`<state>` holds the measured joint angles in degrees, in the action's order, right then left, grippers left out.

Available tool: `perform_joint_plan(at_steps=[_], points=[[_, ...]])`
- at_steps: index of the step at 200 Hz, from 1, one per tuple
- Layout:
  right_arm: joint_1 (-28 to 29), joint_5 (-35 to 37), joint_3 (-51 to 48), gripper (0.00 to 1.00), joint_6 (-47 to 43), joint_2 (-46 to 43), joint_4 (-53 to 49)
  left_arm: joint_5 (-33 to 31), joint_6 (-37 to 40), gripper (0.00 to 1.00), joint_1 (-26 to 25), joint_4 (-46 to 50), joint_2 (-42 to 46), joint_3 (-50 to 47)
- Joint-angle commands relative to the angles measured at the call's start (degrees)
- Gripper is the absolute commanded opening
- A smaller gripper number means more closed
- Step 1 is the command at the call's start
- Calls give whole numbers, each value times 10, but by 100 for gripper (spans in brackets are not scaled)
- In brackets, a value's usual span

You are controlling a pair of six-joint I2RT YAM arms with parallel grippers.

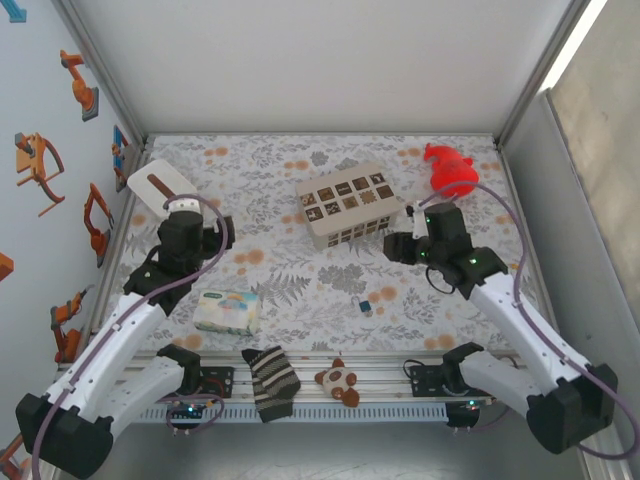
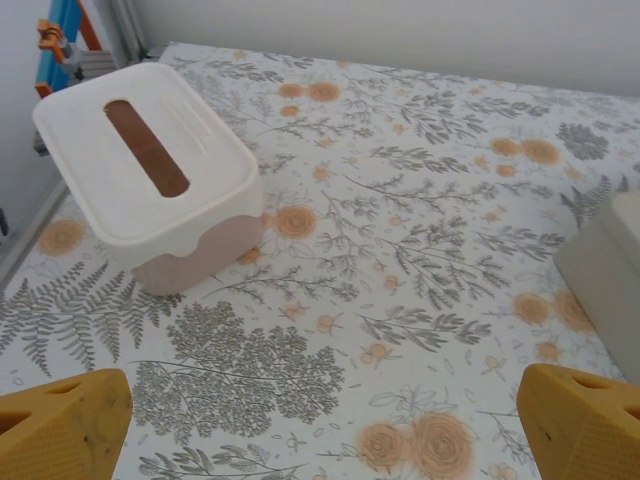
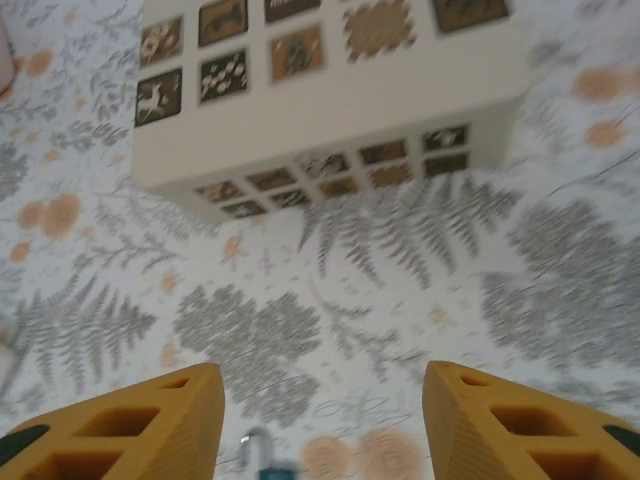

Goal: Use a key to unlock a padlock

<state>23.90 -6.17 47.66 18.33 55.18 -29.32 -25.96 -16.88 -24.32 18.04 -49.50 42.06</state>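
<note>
The padlock (image 1: 365,304) is a tiny bluish block with a thin grey shackle, lying on the floral cloth near the front middle. In the right wrist view the padlock (image 3: 262,455) peeks in at the bottom edge, between and below the yellow fingers. My right gripper (image 3: 320,425) is open and holds nothing; it hangs above the cloth, up and to the right of the lock (image 1: 398,247). My left gripper (image 2: 320,425) is open too, hovering over bare cloth at the left (image 1: 215,232). I cannot make out a key.
A cream box with brown squares (image 1: 346,203) stands at the middle back. A white tissue holder (image 1: 155,186) sits far left, a red toy (image 1: 450,168) far right. A tissue pack (image 1: 226,312), a striped sock (image 1: 270,381) and a small plush (image 1: 338,380) lie along the front edge.
</note>
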Motion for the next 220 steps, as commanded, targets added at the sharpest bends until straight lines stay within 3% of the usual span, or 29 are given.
perform_joint_plan(at_steps=[1,21,35,58,109,137,170,220], points=[[-9,148,-10,61,-94,-44,1,-50,23,96,21,-66,7,-33],[-33,161,-50,69,-127,-78,61,-52,15,96,53,-108,16,-66],[-53,182,-84,84,-120,-97,105,-44,7,96,76,-124,19,-79],[-86,224,-143,99,-96,-116,175,-32,9,96,104,-144,14,-89],[-158,230,-299,100,-117,-114,441,-6,11,96,157,-204,-21,-121],[-200,223,-317,100,-121,-23,530,9,44,96,161,-265,-50,-146],[-206,209,-342,100,-146,98,677,24,71,96,162,-285,-81,-156],[-221,140,-322,100,-180,234,825,36,112,96,162,-389,-107,-206]])
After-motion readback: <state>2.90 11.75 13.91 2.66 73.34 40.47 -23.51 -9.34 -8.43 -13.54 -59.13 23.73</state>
